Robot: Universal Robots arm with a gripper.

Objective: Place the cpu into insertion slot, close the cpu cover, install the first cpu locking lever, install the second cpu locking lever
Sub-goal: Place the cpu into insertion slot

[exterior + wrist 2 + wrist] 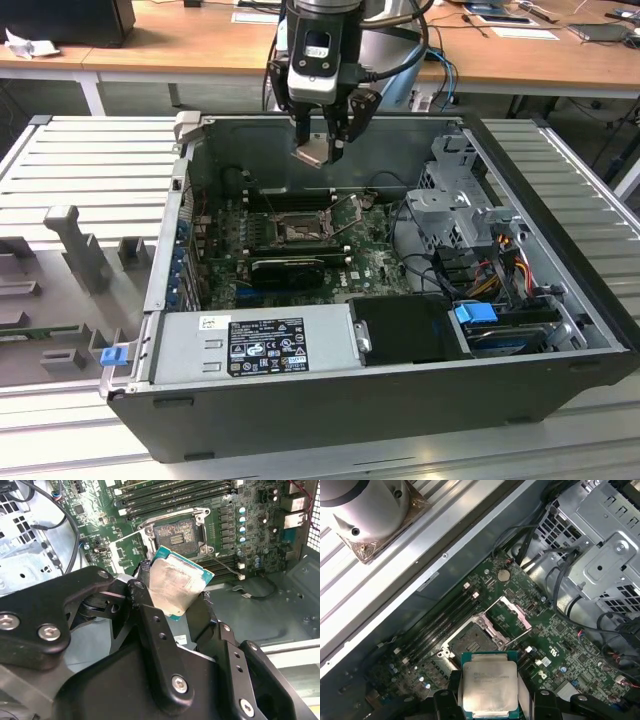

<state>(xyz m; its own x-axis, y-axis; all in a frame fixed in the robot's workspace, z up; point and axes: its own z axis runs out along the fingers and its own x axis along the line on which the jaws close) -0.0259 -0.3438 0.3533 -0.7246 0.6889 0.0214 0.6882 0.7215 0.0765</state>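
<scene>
The jaws clamp the cpu (176,587) between them, above the uncovered insertion slot (175,533).

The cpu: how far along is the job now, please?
Done: pickup; the gripper is shut on the cpu above the open case. In hand: bringing it to the insertion slot, which is empty, its cpu cover raised. Left: seating, closing the cover, both locking steps.

The lettering "ASUS" can be read on the motherboard in the open computer case (350,420). A black label (267,345) with white print is fixed on the power supply (330,345) inside the case's near wall, with a small white sticker (210,322) beside it. Faint etched lines are seen on the cpu (490,682), all illegible.
</scene>
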